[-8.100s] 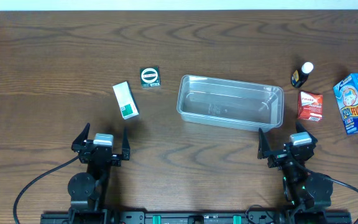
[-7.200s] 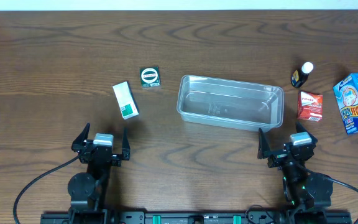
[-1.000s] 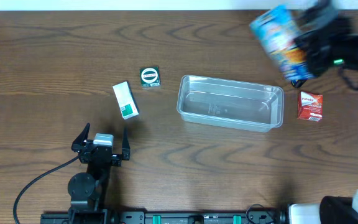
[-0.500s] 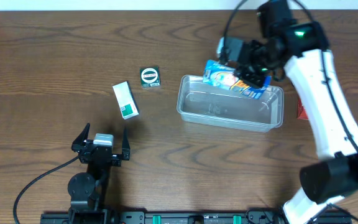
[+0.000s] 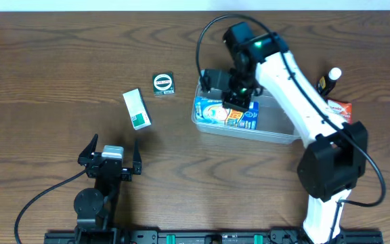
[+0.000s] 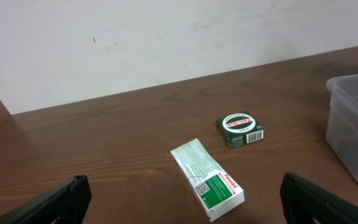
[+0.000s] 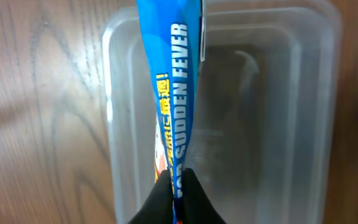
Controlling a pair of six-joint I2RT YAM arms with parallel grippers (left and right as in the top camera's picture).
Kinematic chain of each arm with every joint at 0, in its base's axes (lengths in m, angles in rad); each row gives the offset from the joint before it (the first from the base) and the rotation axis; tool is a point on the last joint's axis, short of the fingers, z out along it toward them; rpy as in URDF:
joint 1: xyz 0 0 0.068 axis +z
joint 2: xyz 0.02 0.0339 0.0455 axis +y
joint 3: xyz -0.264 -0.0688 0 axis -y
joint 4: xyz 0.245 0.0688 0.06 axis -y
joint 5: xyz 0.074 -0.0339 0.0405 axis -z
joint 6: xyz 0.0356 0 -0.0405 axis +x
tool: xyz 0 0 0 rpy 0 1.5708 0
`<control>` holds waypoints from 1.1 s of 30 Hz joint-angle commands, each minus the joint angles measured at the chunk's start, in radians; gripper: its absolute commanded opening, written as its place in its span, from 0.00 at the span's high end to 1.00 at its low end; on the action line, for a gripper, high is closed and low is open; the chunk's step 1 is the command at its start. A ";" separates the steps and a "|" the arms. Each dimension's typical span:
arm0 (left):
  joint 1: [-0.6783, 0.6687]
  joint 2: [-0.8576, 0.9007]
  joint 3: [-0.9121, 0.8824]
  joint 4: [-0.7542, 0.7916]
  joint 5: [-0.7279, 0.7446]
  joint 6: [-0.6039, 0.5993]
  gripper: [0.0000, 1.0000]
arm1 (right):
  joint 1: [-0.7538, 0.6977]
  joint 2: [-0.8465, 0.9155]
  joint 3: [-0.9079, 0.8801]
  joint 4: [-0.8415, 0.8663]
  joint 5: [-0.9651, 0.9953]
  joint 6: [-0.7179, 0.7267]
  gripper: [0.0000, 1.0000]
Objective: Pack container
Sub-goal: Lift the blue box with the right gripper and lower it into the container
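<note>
Right wrist cam catches the right tool [image 7: 178,182] pinching the blue box [image 7: 169,93] edge-on over the container [image 7: 260,137]; overhead shows left tool [image 5: 112,148] spread.

1. One clear, colourless plastic rectangular container [image 5: 271,130] with rounded corners.
2. Four small cardboard boxes: one blue printed box [image 5: 225,114], one white-and-green box [image 5: 137,109], one dark green box [image 5: 163,83] with a round white label, and one red-and-white box [image 5: 342,108].
3. One small dark bottle [image 5: 328,81] with a white cap.
4. Two black robot hands: one left hand [image 5: 114,142] and one right hand [image 7: 179,180].
5. One brown wooden counter [image 5: 46,54].
</note>
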 commanded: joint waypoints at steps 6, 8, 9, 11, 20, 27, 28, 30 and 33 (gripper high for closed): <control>0.003 -0.007 -0.024 -0.023 0.008 0.006 0.02 | 0.025 0.068 -0.009 0.001 -0.011 0.093 0.88; 0.003 -0.007 -0.024 -0.023 0.008 0.006 0.02 | 0.024 0.080 -0.009 0.001 -0.011 0.110 0.81; 0.003 -0.007 -0.024 -0.023 0.008 0.006 0.02 | 0.024 0.084 -0.009 0.000 -0.014 0.110 0.78; 0.003 -0.007 -0.024 -0.023 0.008 0.006 0.02 | 0.024 0.090 -0.012 0.000 -0.021 0.110 0.69; 0.003 -0.007 -0.024 -0.023 0.008 0.006 0.02 | 0.025 0.092 -0.017 0.005 -0.043 0.109 0.41; 0.003 -0.007 -0.024 -0.023 0.008 0.006 0.02 | 0.024 0.092 -0.017 0.047 0.047 0.110 0.36; 0.003 -0.007 -0.024 -0.023 0.008 0.006 0.02 | 0.024 0.092 -0.017 0.058 0.070 0.110 0.36; 0.003 -0.007 -0.024 -0.023 0.008 0.006 0.02 | 0.024 0.092 -0.017 0.087 0.126 0.138 0.36; 0.003 -0.007 -0.024 -0.022 0.008 0.006 0.02 | 0.024 0.092 -0.017 0.116 0.206 0.183 0.35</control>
